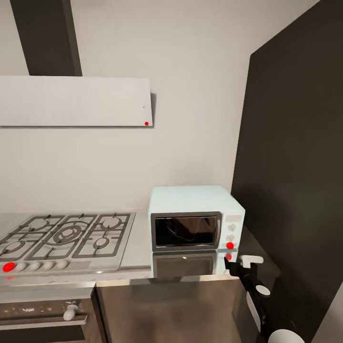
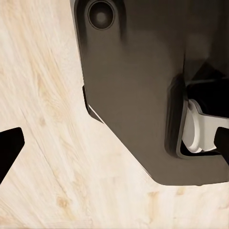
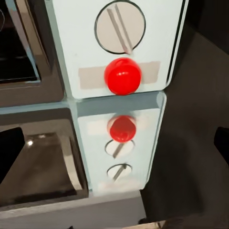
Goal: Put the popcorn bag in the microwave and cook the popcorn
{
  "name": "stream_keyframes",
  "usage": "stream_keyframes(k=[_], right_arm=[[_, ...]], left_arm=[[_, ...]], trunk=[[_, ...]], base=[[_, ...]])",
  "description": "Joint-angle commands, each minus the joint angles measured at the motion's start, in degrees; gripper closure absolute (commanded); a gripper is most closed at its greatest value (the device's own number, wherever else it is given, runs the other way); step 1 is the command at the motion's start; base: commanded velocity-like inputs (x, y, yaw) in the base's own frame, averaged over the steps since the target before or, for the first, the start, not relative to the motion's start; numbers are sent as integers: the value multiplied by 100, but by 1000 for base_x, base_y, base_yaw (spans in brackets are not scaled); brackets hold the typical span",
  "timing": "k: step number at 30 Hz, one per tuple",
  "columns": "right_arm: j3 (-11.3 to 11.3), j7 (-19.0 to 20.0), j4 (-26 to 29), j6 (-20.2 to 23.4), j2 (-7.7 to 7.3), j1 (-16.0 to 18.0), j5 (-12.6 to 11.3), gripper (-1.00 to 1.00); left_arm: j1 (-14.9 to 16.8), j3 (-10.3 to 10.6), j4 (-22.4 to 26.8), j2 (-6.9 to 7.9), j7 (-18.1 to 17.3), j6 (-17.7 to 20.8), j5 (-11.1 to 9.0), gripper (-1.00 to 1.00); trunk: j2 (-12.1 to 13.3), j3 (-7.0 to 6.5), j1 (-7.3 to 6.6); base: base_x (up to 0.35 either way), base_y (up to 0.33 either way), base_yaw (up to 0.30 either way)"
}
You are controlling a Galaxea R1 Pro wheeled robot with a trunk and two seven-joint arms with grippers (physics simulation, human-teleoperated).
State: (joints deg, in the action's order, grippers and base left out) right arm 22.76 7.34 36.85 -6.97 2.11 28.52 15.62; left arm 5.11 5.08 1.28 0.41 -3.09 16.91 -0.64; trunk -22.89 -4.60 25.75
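The microwave [image 1: 195, 224] sits on the bench [image 1: 138, 247], and its dark door looks shut. We cannot see the popcorn bag, and through the glass we cannot tell if it is inside. Our right gripper [image 1: 238, 267] is just in front of the microwave's knob panel, close to the red round light [image 3: 123, 76] and just below it. A knob [image 3: 119, 29] sits above that light. The gripper's fingers are spread wide and hold nothing. Off to the gripper's left is the gas hob [image 1: 66, 236].

Our left gripper's fingertip [image 2: 9, 148] hangs down low over the wooden floor [image 2: 52, 181]; we cannot tell how wide it is open.

If we push off-centre, the gripper may slide off the button or shove the whole microwave back.
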Motion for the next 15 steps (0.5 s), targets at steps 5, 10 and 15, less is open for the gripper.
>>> stream_keyframes(k=[5, 10, 15], right_arm=[[55, 48, -9, -31, 8, 4, 47, -100], [75, 48, -151, -42, 8, 4, 47, -100], [80, 48, -229, -44, 8, 4, 47, -100]], left_arm=[[-2, 45, 13, 3, -25, 32, -6, -100], [-2, 45, 13, 10, -25, 24, -6, -100], [-2, 45, 13, 11, -25, 23, -6, -100]], trunk=[[-3, 2, 3], [-3, 2, 3], [-3, 2, 3]], base=[[168, -90, 0], [220, -10, 0], [39, -1, 0]])
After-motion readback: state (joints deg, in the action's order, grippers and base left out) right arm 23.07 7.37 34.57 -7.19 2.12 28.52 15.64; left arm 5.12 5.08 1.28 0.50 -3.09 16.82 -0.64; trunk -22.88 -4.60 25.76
